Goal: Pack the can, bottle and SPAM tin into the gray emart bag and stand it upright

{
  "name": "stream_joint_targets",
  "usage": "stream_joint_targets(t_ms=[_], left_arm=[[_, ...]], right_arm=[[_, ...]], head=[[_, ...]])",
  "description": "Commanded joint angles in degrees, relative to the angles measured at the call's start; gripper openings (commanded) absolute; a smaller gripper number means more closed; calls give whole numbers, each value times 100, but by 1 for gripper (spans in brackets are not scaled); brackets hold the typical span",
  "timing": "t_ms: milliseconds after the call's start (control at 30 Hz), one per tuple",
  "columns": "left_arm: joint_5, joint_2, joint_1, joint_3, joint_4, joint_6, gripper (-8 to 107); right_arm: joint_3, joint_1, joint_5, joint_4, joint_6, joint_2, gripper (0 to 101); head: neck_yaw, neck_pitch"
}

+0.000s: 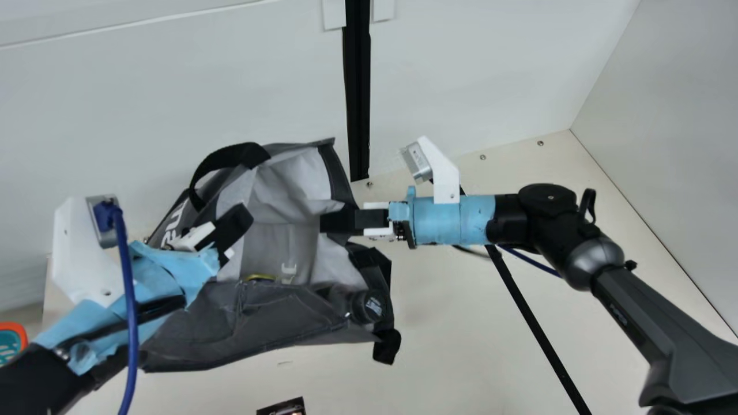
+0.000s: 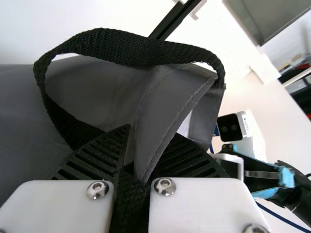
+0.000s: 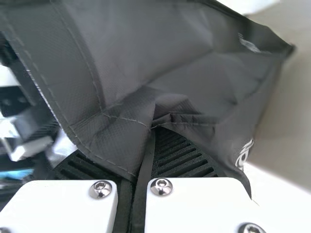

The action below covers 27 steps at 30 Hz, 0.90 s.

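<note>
1. The bag [image 1: 282,196]: pale silvery gray inside, charcoal gray outside, with black edging.
2. Its handle [image 1: 230,154]: black, with a woven texture pattern.
3. Lettering on the bag's side [image 1: 174,222]: white.
4. Inside the bag: a curved yellow edge [image 1: 261,278], and beside it a small white mark [image 1: 288,270].
5. At the bag's near right corner: a round black end [image 1: 368,306] with a pale print.
6. Left hand [image 1: 237,222] and right hand [image 1: 345,222], at the bag: black ribbed fingers, white plates; light blue wrapping behind.
7. Bench [image 1: 461,323] under the bag: cream.
8. Post [image 1: 358,98] behind the bag: black against whitish panels [image 1: 173,86].
9. Far left of the bag: an orange-rimmed teal thing [image 1: 11,341].
</note>
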Motion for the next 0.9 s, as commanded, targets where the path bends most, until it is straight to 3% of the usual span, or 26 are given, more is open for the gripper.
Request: stream_joint_targets(t_ms=[0,533,867], left_arm=[[41,-10,27,-54,-84,87,-8],[492,-160,234,-578,-26,218,-8],[1402,-340,433,-1082,725,-424,-8]], right_arm=[[-60,-25,-18,100,85,-122,0],[-655,-301,-18,510,821,-976,0],[-904,-579,-18,466,1240,-1584,0]], head=[[-5,-130],[-5,-130],[-5,-130]])
